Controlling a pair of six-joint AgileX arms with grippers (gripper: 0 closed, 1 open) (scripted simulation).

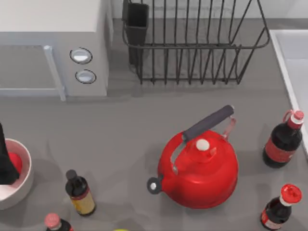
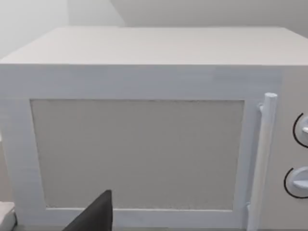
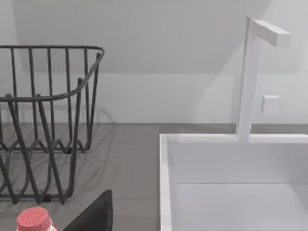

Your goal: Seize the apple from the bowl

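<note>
Your left hand reaches into the round white bowl at the bench's left edge, against the small bright-red apple; its grip can't be told.

Grey table: white microwave far left, wire rack far middle, red kettle near centre, white bowl at left edge, cola bottles right, and what's probably a sauce bottle near left.
</note>
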